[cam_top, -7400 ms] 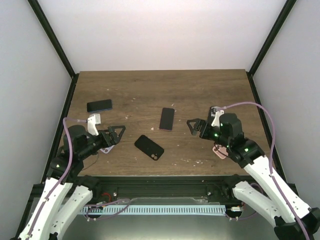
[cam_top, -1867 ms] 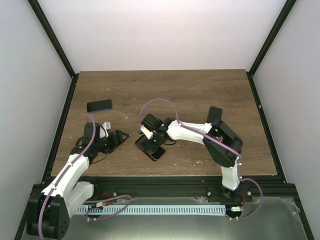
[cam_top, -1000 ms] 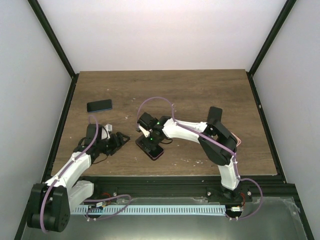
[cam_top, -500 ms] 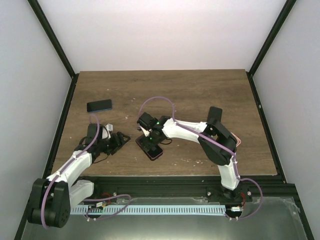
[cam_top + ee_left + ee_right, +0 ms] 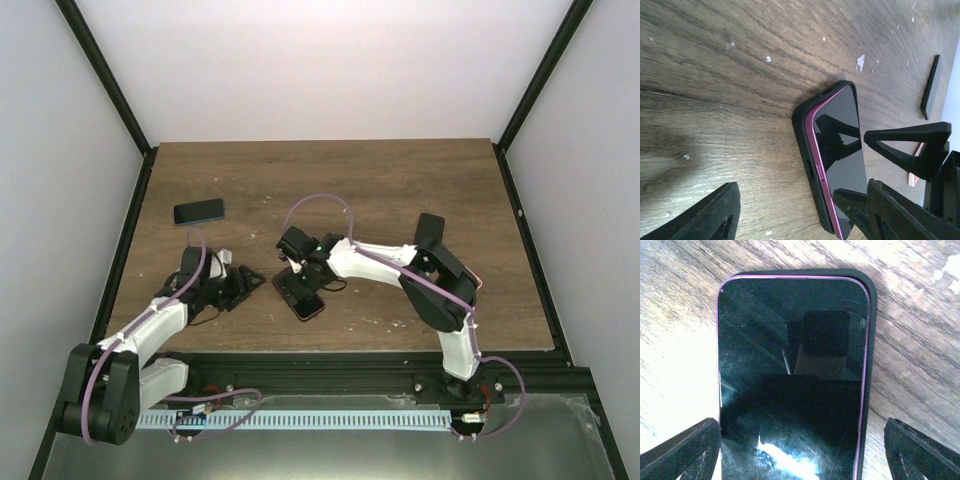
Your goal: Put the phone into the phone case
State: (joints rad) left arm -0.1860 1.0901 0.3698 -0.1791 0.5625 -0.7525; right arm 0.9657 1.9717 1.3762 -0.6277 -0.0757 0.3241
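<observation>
The phone [image 5: 303, 298], dark-screened with a purple rim, lies face up on the black phone case [image 5: 287, 287] near the table's front middle. In the left wrist view the phone's purple side [image 5: 837, 150] stands proud of the case wall [image 5: 802, 127]. My right gripper [image 5: 306, 272] hovers open right over the phone, one finger on each side of the screen [image 5: 790, 380]; the case rim [image 5: 871, 340] shows along the top and right. My left gripper [image 5: 250, 283] is open and empty just left of the case, low over the table.
A second dark phone [image 5: 199, 211] lies at the back left. A pink flat item [image 5: 472, 284] peeks out under the right arm. In the left wrist view a dark slab [image 5: 931, 87] lies farther back. The table's front edge is close behind both arms.
Since 7.4 s ago the phone has left the table's middle and now lies on the case. Over the last second my left gripper crept right toward the case; my right gripper stayed over the phone.
</observation>
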